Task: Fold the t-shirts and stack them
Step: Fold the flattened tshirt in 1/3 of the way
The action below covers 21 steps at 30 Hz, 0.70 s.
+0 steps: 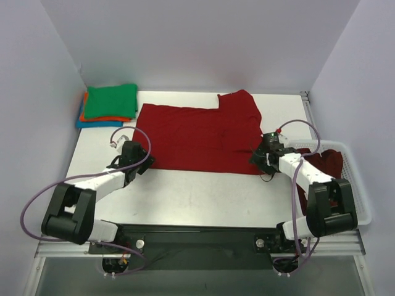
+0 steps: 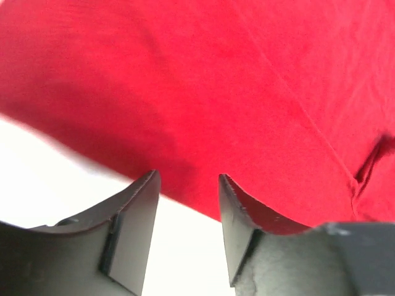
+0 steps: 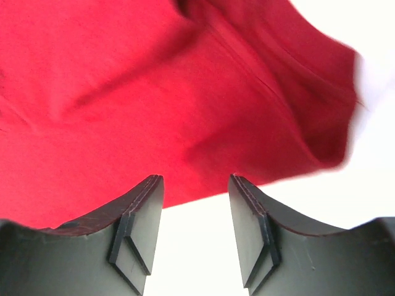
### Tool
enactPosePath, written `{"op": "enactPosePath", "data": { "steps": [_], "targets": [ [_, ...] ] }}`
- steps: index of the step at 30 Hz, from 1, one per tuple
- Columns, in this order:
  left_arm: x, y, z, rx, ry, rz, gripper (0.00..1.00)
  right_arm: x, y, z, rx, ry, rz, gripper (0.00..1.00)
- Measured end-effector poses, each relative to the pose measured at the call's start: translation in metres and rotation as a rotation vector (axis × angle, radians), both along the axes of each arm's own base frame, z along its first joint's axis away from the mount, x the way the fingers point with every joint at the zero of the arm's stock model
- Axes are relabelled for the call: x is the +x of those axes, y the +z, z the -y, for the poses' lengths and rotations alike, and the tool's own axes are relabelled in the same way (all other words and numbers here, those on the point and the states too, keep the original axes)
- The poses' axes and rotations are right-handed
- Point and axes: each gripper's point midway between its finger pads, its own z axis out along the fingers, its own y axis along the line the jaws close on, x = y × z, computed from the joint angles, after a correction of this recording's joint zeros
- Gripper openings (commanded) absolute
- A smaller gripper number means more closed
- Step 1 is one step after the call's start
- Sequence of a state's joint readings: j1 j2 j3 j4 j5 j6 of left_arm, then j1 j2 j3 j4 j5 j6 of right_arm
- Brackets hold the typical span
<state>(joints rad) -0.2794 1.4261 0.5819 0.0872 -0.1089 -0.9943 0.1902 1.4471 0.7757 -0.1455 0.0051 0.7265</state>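
1. Shirt (image 1: 197,139) is lying spread on the surface (image 1: 203,197); left tool (image 1: 141,161) and right tool (image 1: 258,159) are flanking its near hem.
2. Left tool (image 2: 188,179) is gaping over the hem.
3. Right tool (image 3: 195,182) is gaping too; pinching both corners seems next, starting a fold.

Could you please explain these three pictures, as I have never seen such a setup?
Two robot arms are bolted to a table; the overhead picture looks down on both, left arm and right arm. The other two pictures come from cameras on their wrists, each showing its own jaws. A dark red t-shirt lies spread, a folded stack sits in the far left corner, and a white basket at the right holds more red cloth. Both pairs of jaws stand open at the shirt's near edge, holding nothing.
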Motion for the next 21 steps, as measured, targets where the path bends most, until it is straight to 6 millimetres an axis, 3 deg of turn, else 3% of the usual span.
{"op": "enactPosePath", "data": {
  "steps": [6, 12, 21],
  "targets": [
    [-0.023, 0.01, -0.038, 0.084, 0.146, 0.009, 0.54, -0.029, 0.004, 0.012, -0.021, -0.037, 0.015, 0.55],
    [-0.033, -0.013, -0.069, 0.136, 0.258, -0.062, 0.5, -0.034, -0.005, 0.022, -0.038, -0.071, -0.014, 0.55],
    [-0.004, -0.015, -0.084, 0.082, 0.335, 0.006, 0.5, -0.031, -0.016, 0.039, -0.065, -0.114, -0.034, 0.55]
  ]
}}
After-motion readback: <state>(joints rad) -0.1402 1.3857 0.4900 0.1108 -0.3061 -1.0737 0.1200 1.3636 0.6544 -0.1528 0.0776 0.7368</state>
